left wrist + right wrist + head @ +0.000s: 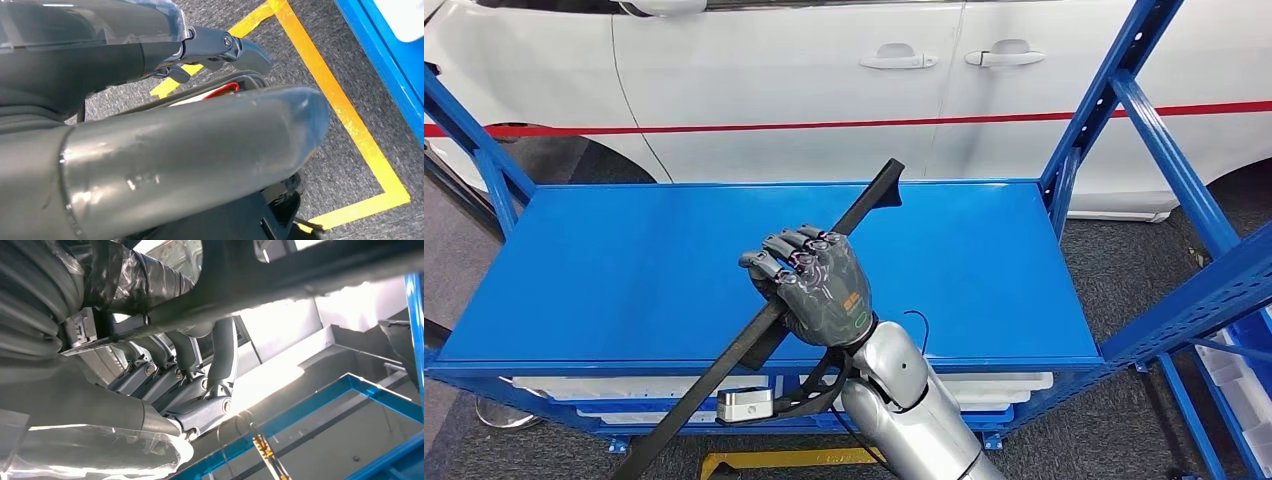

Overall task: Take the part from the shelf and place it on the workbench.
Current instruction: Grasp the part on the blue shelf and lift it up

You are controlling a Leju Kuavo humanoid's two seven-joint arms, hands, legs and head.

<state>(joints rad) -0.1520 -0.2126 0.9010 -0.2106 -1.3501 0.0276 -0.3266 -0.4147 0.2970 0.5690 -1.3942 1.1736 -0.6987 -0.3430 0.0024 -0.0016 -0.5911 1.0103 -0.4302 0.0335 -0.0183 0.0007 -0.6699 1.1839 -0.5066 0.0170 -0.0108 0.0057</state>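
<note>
The part (864, 207), a long black bar, slants over the blue shelf (624, 270), its far end near the back edge and its near end past the front edge. The right hand (816, 290) grips it mid-length, fingers wrapped over it. This looks like the lifting step; next it must clear the shelf posts and be carried to the workbench. Whether the left hand (220, 47) holds anything, I cannot tell.

A white car (844, 90) with a red side stripe (724, 127) and two door handles (898, 57) stands behind. Grey carpet (1114, 270) covers the floor, where yellow tape (345, 110) marks a corner beside a blue edge.
</note>
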